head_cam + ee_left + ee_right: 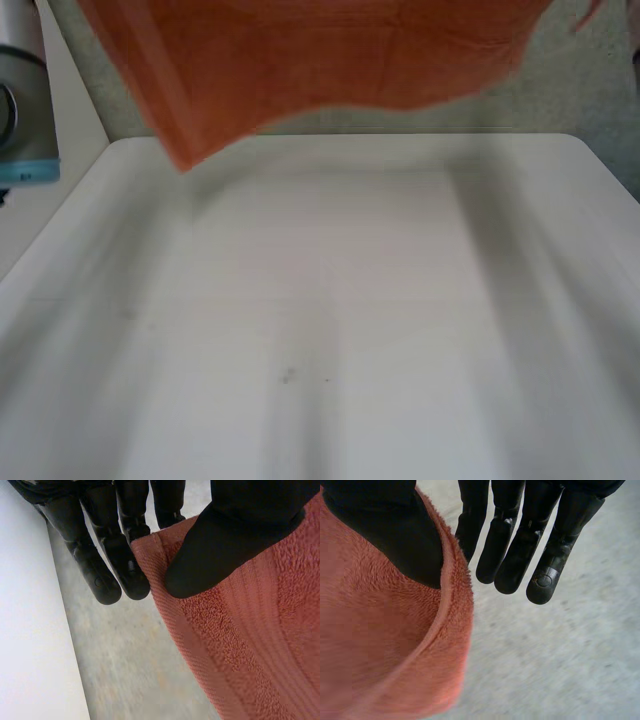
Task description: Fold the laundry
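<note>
An orange towel (320,50) hangs in the air over the far edge of the white table (330,300), with its lower edge sagging toward the left. In the left wrist view my left hand (225,545) pinches the towel (250,640) near a hemmed corner, thumb on the near side and fingers (100,580) behind. My right hand (395,530) pinches another part of the towel's edge (380,645), its thumb pressed on the cloth and most of its fingers (540,575) straight beside it.
A grey joint of my left arm with a light-blue cap (20,110) stands at the table's left side. A grey wall stands beyond the table's far edge. A white wall's edge (25,630) runs beside my left hand.
</note>
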